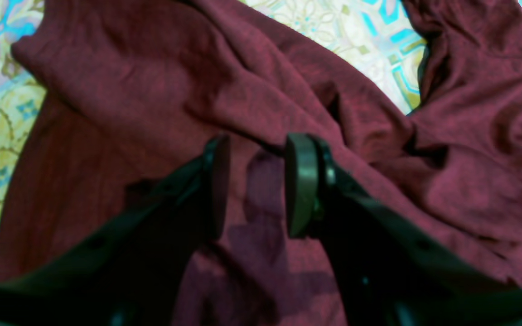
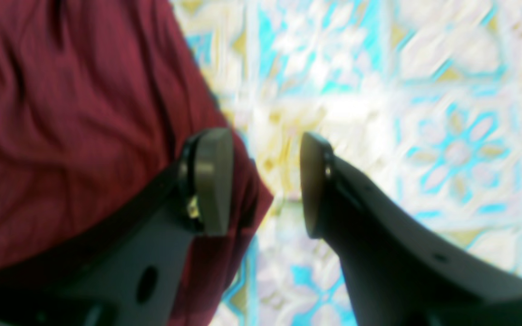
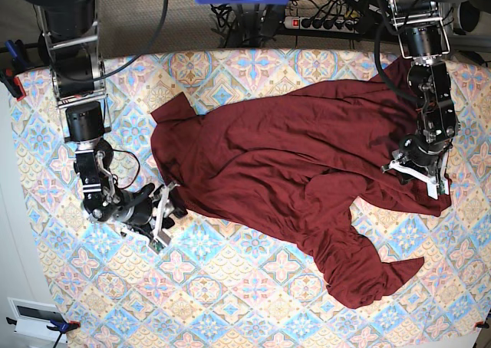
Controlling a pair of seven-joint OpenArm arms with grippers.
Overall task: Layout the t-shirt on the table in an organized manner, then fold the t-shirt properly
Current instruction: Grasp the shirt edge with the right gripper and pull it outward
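The maroon t-shirt (image 3: 284, 156) lies rumpled across the table (image 3: 230, 294), with one bunched part trailing toward the front right. My left gripper (image 1: 256, 181) hovers open over wrinkled shirt fabric (image 1: 152, 90) near the shirt's right edge, nothing between its pads; in the base view the left gripper (image 3: 418, 175) is at the right. My right gripper (image 2: 263, 181) is open at the shirt's left edge (image 2: 61, 136), with one finger (image 2: 213, 181) over cloth and the other (image 2: 315, 185) over bare table (image 2: 424, 113). From the base view the right gripper (image 3: 163, 221) sits at the left.
A power strip (image 3: 326, 22) and cables lie beyond the table's far edge. Clamps (image 3: 11, 80) grip the tablecloth at the left corners. Both arm bases stand at the far corners. A white box (image 3: 31, 315) is off the table's front left.
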